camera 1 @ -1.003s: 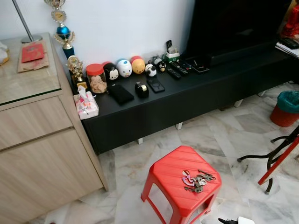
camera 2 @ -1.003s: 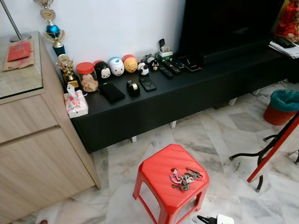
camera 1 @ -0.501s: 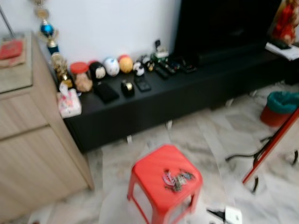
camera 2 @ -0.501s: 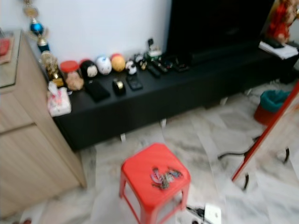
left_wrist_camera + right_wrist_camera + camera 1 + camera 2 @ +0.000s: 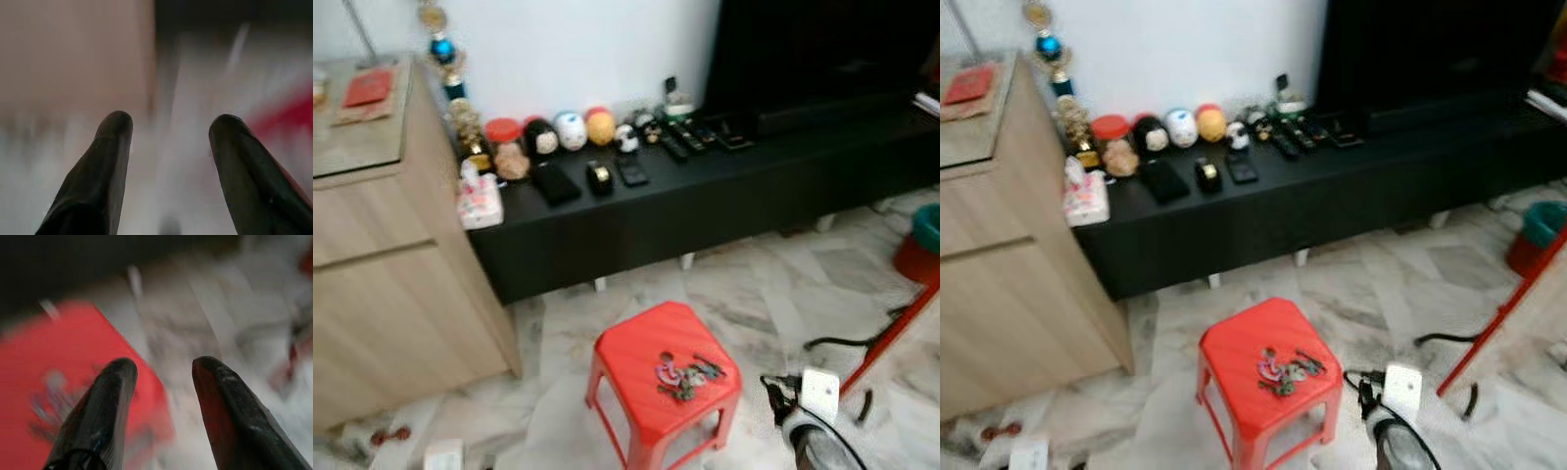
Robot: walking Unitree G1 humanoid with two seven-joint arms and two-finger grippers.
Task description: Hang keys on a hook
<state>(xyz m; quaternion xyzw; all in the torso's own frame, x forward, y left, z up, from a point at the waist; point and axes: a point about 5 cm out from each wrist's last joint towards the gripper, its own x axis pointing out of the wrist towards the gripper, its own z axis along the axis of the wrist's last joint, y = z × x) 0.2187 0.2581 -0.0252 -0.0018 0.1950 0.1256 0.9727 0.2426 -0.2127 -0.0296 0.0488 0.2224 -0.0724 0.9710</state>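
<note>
A bunch of keys (image 5: 684, 373) with a pink tag lies on top of a red plastic stool (image 5: 636, 370) on the marble floor in front of me. In the blurred right wrist view my right gripper (image 5: 161, 377) is open, its fingers held above the edge of the stool (image 5: 44, 352) with the keys (image 5: 51, 404) off to one side. My left gripper (image 5: 168, 129) is open too, over pale floor beside the wooden cabinet (image 5: 73, 54), nothing between its fingers.
A long black low cabinet (image 5: 724, 196) with figurines, remotes and a jar runs along the wall. A wooden sideboard (image 5: 391, 284) stands at the left. My right gripper's white camera housing (image 5: 820, 394) with its cable and a red-framed stand (image 5: 891, 333) lie to the stool's right.
The whole picture has shifted only slightly, and more of my right gripper with its white camera housing shows. The keys and stool have not moved.
</note>
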